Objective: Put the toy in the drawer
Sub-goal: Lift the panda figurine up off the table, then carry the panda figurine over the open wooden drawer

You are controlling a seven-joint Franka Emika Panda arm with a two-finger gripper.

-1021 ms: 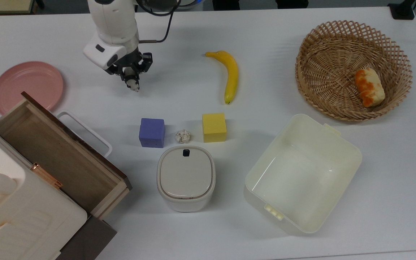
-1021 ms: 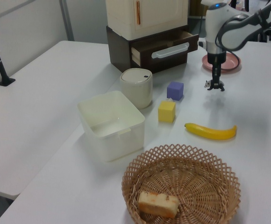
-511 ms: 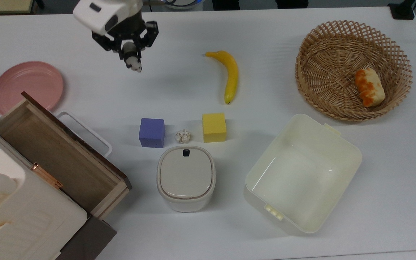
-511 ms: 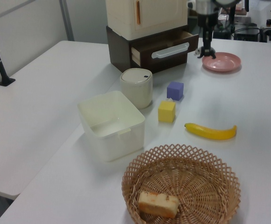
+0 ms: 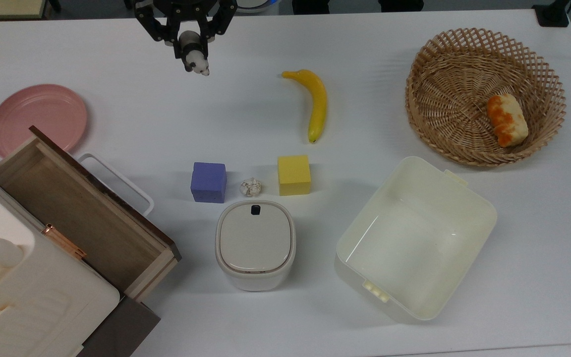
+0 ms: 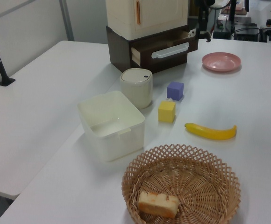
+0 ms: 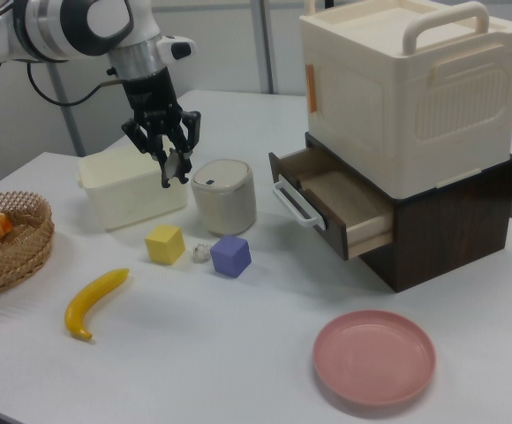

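In the top view, the claw (image 5: 192,52) is seen near the upper edge, closed on the panda figurine (image 5: 198,64), which is held above the white worktop (image 5: 246,114). The wooden drawer (image 5: 75,218) stands pulled open at the top view's lower left, its brown bottom bare, with a white loop handle (image 5: 117,181) on its front. A pink plate (image 5: 37,117) lies beside it. A wicker basket (image 5: 484,94) holds an orange-and-cream piece of toy food (image 5: 507,120). A cream tub (image 5: 417,238) is seen with nothing in it. A lidded cream canister (image 5: 255,244) sits below a purple cube (image 5: 208,182), a small whitish ball (image 5: 251,187) and a yellow cube (image 5: 294,174). A banana (image 5: 315,101) lies apart.

In the left view, the claw (image 6: 203,33) is seen far off, by the drawer front; its fingers cannot be made out there.

In the right view, the claw (image 7: 169,163) hangs well above the worktop, in front of the tub. The cream handled case (image 7: 406,88) is shown stacked on the dark cabinet (image 7: 455,221) that houses the drawer.

No writing can be read.
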